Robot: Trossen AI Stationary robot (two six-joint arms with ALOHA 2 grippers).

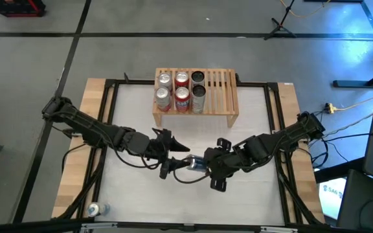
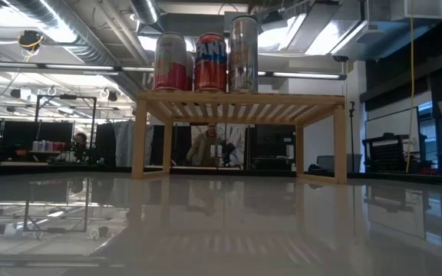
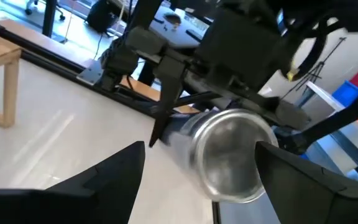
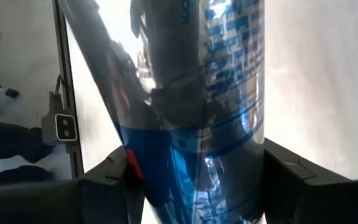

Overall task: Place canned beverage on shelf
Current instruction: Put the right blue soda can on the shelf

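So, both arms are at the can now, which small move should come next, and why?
Probably the left pincer should close on the can. The right pincer is shut on it above the table, while the left fingers stand open around its free end. A hand-over looks likely; the shelf has free slats beside the six cans.

Shiny metal can (image 3: 229, 155), light-wood shelf (image 1: 219, 97), glossy white table (image 1: 193, 136)

both arms are matte black, built of chunky jointed segments with thin black cables looping along them. the left gripper (image 1: 171, 160) ends in broad, wedge-shaped black fingers (image 3: 114, 177); the right gripper (image 1: 211, 169) carries blocky black fingers (image 4: 297, 180) with stepped, angular edges.
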